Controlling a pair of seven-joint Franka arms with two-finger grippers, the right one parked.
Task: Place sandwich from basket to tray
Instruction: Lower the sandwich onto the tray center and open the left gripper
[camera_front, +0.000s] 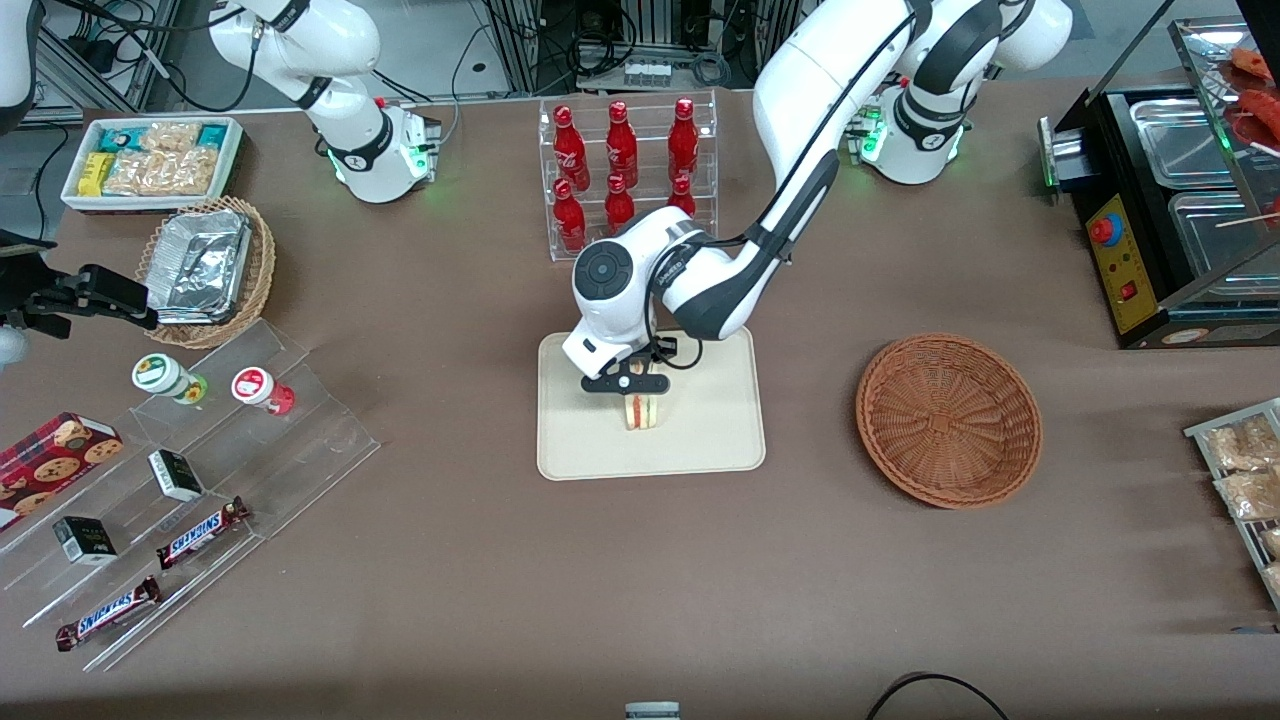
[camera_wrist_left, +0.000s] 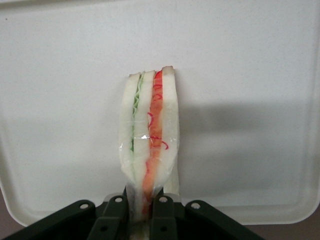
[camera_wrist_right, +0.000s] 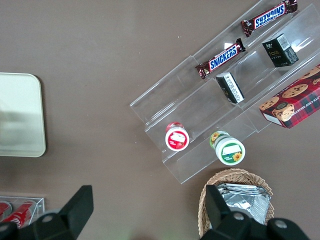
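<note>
While clamped between the fingers (camera_wrist_left: 164, 212) of the tool (camera_front: 640, 392), the sandwich (camera_front: 642, 411) stands upright on its edge on the tray (camera_front: 705, 440), filling layers showing. Basket (camera_front: 948, 420): on the desk (camera_front: 640, 580) beside the tray, toward the working arm's end, nothing in it.

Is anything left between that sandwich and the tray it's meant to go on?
Nothing visible. The gripper is shut on the sandwich, which stands upright over the tray, seemingly on or just above its bare surface. The basket is empty.
</note>
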